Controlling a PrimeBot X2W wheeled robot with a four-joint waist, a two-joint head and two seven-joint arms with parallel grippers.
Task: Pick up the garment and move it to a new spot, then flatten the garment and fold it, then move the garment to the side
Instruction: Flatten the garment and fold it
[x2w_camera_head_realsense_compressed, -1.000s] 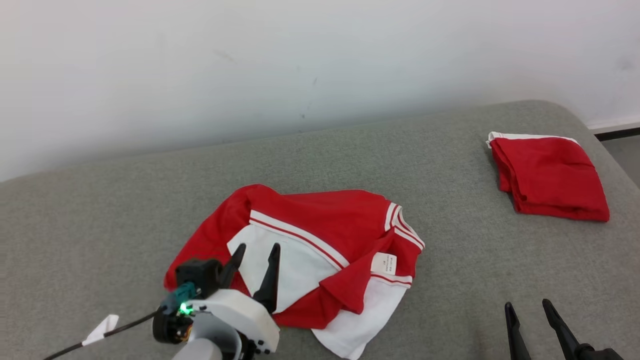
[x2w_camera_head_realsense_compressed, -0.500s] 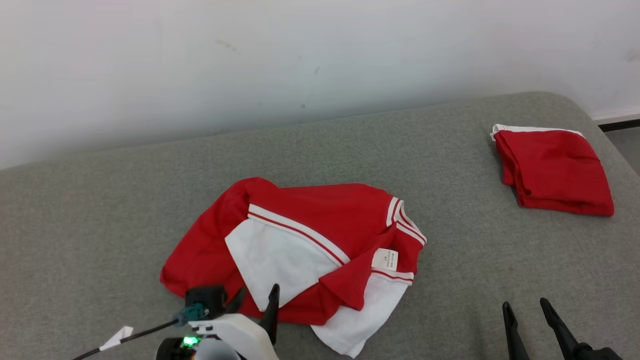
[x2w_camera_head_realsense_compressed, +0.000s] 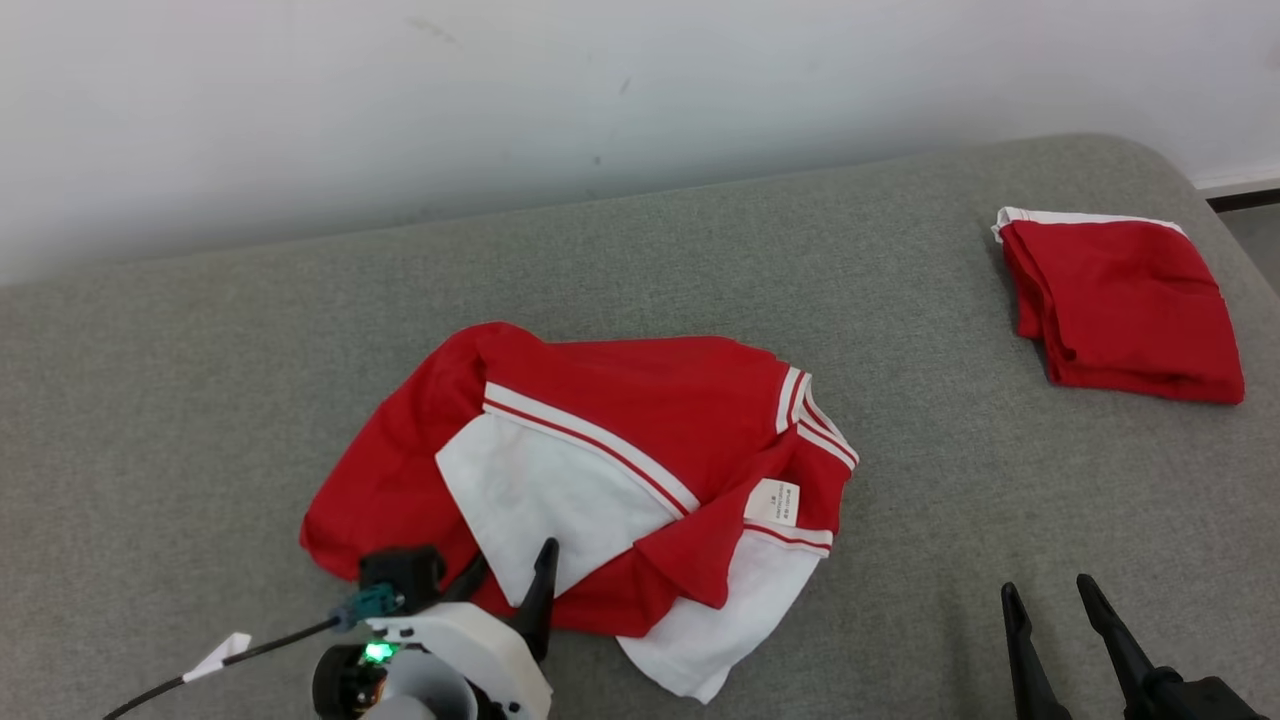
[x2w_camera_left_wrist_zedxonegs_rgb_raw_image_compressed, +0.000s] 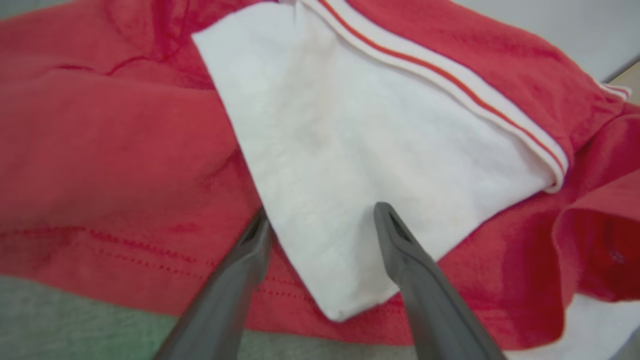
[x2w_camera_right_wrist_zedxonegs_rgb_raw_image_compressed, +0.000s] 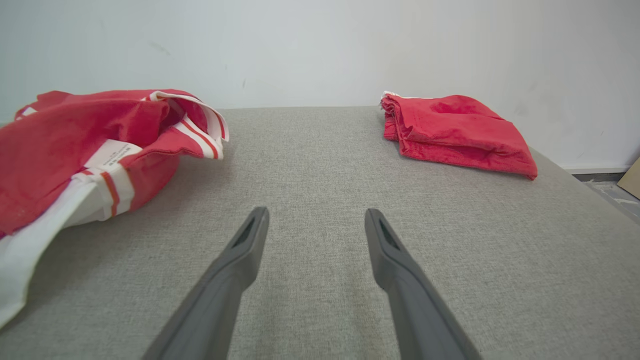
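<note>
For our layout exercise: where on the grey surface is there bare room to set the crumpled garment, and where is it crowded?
Bare grey surface lies between the crumpled garment and the folded garment, ahead of the right gripper. Another strip runs between the crumpled garment and the wall. Crowded: near left, with the left gripper over the garment's edge.

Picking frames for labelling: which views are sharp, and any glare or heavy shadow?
Head view: sharp, evenly lit, the wall washed out, barely any shadow around the crumpled garment. Left wrist view: close and blurred, the garment's weave smeared, its white panel near blown out. Right wrist view: crisp weave on the grey cushion, a soft shadow under the garment.
</note>
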